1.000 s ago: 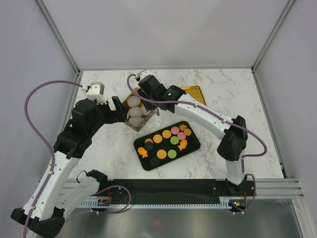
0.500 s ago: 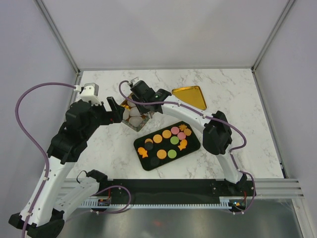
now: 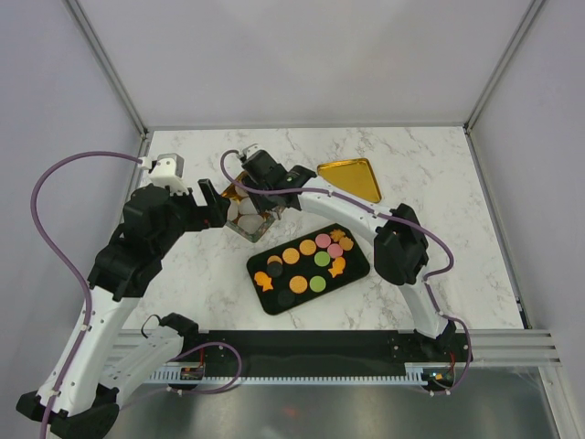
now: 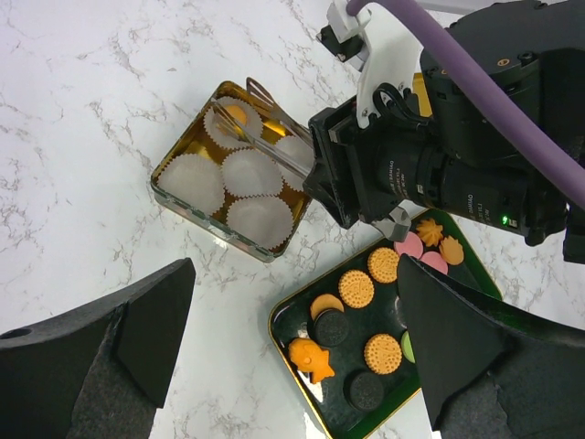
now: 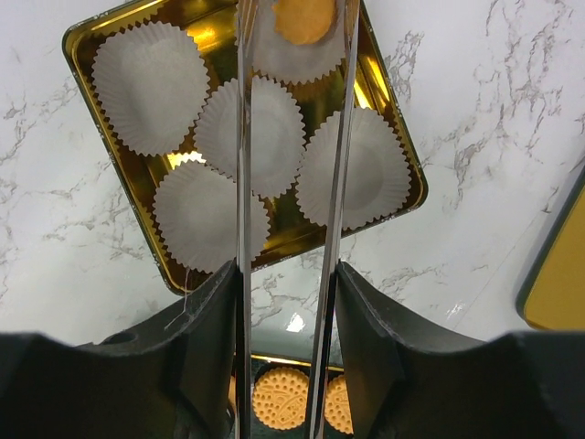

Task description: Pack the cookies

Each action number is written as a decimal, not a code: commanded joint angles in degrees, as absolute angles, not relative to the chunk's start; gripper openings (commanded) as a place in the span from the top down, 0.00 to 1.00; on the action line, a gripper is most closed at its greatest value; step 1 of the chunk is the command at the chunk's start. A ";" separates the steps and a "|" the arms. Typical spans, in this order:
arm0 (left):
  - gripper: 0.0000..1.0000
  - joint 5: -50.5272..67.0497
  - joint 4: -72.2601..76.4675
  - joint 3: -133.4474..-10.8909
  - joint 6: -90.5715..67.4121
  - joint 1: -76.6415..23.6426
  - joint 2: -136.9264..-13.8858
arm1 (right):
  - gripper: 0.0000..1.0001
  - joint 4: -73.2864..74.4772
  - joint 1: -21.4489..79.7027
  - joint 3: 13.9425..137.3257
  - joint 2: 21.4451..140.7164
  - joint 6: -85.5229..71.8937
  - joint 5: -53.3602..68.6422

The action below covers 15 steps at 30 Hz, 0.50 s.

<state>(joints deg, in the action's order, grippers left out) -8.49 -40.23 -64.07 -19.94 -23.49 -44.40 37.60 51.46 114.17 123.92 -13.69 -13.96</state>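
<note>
The cookies [image 3: 306,247] lie on a black oblong tray [image 3: 355,268]: orange, pink, green and dark rounds, plus orange shaped ones [image 4: 315,358]. My right gripper [image 5: 285,302] is part open, holding metal tongs [image 5: 242,183] that reach over a gold tin [image 3: 245,230] holding white paper cups [image 5: 151,82]. One orange cookie [image 5: 304,18] sits between the tong tips at the far cup; I cannot tell whether it is pinched or resting. My left gripper [image 4: 292,338] is open and empty, hovering above the table beside the tin and the tray's left end.
A gold rectangular lid [image 3: 352,179] lies on the marble behind the tray, right of the tin. The right arm's wrist [image 4: 439,174] hangs over the tin's right side. Grey walls enclose the table on three sides.
The right arm has swung left, uncovering the gold lid, and its tongs now reach further over the tin. The left arm has shifted slightly left. Little moved in the last half second.
</note>
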 commanded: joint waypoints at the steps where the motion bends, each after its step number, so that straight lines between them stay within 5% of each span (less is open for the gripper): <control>1: 0.00 -8.96 -39.73 -64.51 -20.83 -23.38 -44.03 | 0.48 35.68 51.24 114.17 121.47 -14.24 -13.45; 15: 0.00 -7.74 -36.83 -63.99 -21.00 -23.38 -45.61 | 0.50 42.01 51.15 103.66 99.44 -14.15 -13.01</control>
